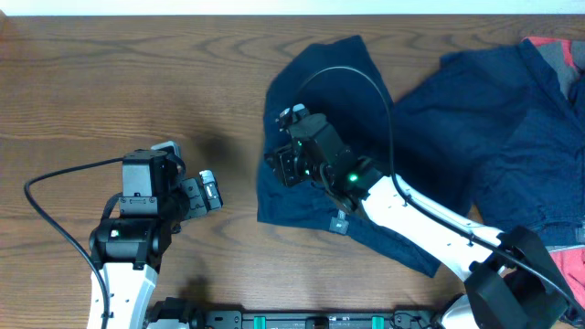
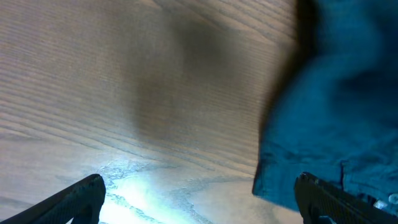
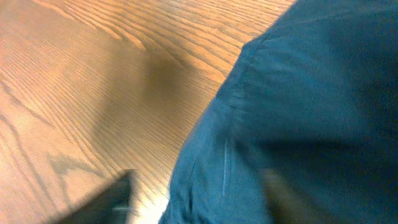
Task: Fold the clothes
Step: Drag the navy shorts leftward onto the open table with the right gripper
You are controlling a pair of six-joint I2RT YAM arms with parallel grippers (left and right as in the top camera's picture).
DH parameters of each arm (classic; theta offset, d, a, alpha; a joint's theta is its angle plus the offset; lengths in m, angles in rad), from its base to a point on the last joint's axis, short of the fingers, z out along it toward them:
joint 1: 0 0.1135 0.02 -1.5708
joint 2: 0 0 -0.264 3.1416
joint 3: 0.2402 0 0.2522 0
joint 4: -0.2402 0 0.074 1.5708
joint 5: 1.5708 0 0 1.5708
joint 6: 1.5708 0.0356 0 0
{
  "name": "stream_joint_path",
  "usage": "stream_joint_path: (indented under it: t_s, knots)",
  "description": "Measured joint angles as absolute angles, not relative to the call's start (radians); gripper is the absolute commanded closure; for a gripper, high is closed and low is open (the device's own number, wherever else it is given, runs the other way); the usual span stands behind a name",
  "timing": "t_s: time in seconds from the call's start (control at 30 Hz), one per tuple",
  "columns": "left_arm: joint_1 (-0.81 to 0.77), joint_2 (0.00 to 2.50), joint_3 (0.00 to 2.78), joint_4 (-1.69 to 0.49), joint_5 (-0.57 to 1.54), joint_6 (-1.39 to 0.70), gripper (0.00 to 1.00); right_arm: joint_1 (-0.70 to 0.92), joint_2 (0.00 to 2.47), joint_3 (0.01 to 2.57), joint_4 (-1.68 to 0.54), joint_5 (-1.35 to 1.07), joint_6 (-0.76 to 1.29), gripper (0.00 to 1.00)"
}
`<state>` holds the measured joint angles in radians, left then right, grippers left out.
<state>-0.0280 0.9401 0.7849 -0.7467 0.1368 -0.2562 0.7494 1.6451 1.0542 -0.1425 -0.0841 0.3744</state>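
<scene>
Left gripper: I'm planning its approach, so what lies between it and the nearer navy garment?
Only bare wooden table separates the left gripper from the navy garment, shown in the overhead view.

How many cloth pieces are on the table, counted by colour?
Dark navy: 2, the middle garment and the right garment.
Red: 1, the red cloth cut off at the top right corner.
Grey: 1, the grey cloth at the top right.
Total: 4; the pinkish patch at the lower right edge is unclear, not counted.
</scene>
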Motion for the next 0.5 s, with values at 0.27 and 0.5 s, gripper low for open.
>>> stream_joint_path:
  t_s: [0.27, 0.5]
  knots:
    - [-0.028, 0.966, 0.785, -0.743, 0.267, -0.311, 0.02, 0.523, 1.437, 1.054, -0.474, 0.083, 0.321, 0.01]
    - [-0.045, 1.129, 0.759, -0.715, 0.443, -0.410, 0.02, 0.265, 1.280, 1.059, -0.756, 0.137, 0.314, 0.01]
